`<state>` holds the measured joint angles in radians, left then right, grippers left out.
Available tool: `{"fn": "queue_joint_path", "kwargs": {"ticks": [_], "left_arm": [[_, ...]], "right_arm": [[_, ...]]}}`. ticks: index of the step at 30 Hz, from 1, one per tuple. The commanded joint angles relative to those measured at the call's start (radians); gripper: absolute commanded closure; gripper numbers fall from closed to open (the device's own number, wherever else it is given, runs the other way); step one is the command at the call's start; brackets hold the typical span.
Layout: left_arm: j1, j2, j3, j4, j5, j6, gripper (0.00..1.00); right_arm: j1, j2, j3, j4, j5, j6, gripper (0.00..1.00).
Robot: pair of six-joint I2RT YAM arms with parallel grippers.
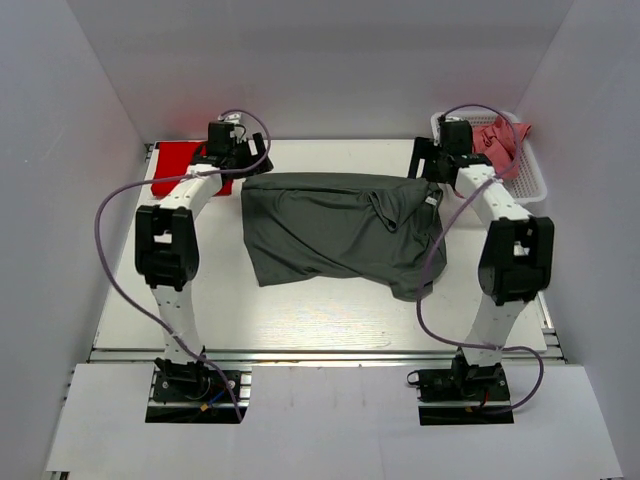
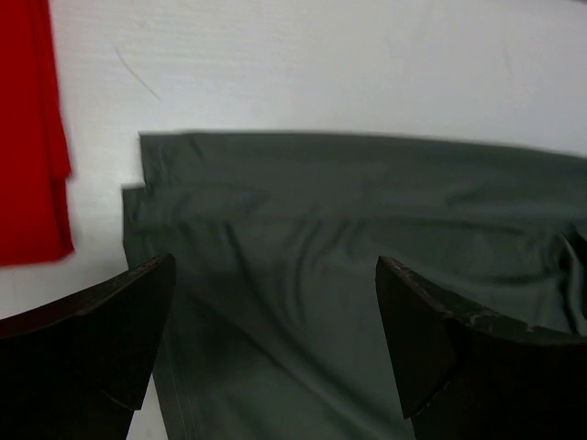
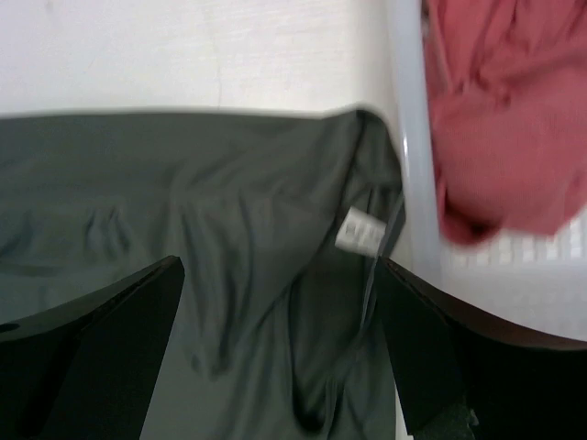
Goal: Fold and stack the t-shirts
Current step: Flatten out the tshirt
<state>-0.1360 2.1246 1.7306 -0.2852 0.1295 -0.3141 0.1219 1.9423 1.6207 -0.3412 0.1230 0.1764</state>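
Overhead, a dark grey soft-fabric t-shirt (image 1: 335,225) lay spread and rumpled across the middle of the white table (image 1: 300,320). My left gripper (image 1: 245,162) hung over its eleven o'clock corner, fingers apart and holding nothing. My right gripper (image 1: 435,165) hung over the one o'clock corner, likewise apart, near the small white neck label (image 3: 358,231). A flat bright red t-shirt (image 1: 178,167) lay at ten o'clock. Crumpled dusty pink t-shirts (image 1: 498,135) sat in the white plastic mesh basket (image 1: 532,188) at two o'clock. To fold well, I judged both grippers should pinch the far corners together, catching every layer, then draw evenly toward six o'clock.
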Motion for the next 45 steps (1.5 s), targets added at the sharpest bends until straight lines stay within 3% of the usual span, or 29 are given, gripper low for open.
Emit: {"fn": "queue_joint_path", "kwargs": {"ticks": [1, 4, 7, 11, 15, 20, 23, 37, 40, 41, 43, 44, 45], "left_arm": [[-0.017, -0.247, -0.107, -0.009, 0.12, 0.036, 0.0], [-0.027, -0.405, -0.372, -0.019, 0.073, 0.003, 0.0], [-0.049, -0.521, -0.585, -0.019, 0.041, -0.022, 0.0], [-0.083, -0.694, -0.798, -0.039, 0.051, -0.071, 0.0], [-0.131, -0.77, -0.962, -0.048, 0.104, -0.105, 0.0], [-0.189, -0.781, -1.039, -0.048, 0.101, -0.115, 0.04], [-0.217, -0.781, -1.072, -0.026, 0.07, -0.115, 0.11], [-0.318, -0.623, -1.036, 0.024, -0.083, -0.115, 0.41], [-0.327, -0.592, -1.013, 0.012, -0.103, -0.115, 0.54], [-0.327, -0.582, -1.013, 0.012, -0.103, -0.115, 0.64], [-0.327, -0.581, -0.99, 0.012, -0.103, -0.115, 0.77], [-0.327, -0.581, -0.981, 0.003, -0.103, -0.115, 0.98], [-0.336, -0.597, -0.971, -0.006, -0.113, -0.115, 1.0]], "right_arm": [[0.022, -0.19, -0.124, -0.01, -0.08, 0.052, 0.1], [0.045, -0.324, -0.326, 0.014, -0.072, 0.104, 0.1], [0.056, -0.451, -0.422, 0.008, -0.042, 0.135, 0.1], [0.073, -0.604, -0.646, -0.044, -0.008, 0.187, 0.1], [0.09, -0.712, -0.796, -0.201, -0.003, 0.238, 0.1], [0.087, -0.825, -0.948, -0.255, 0.006, 0.336, 0.1], [0.085, -0.853, -1.012, -0.252, 0.018, 0.385, 0.16], [0.082, -0.758, -1.062, -0.056, 0.047, 0.41, 0.31], [0.087, -0.723, -1.059, -0.029, 0.02, 0.399, 0.41], [0.084, -0.711, -1.062, -0.021, -0.005, 0.393, 0.44], [0.085, -0.695, -1.067, 0.005, -0.023, 0.385, 0.77], [0.084, -0.694, -1.064, 0.011, -0.039, 0.377, 0.94], [0.085, -0.698, -1.055, -0.024, -0.081, 0.355, 1.0]]}}
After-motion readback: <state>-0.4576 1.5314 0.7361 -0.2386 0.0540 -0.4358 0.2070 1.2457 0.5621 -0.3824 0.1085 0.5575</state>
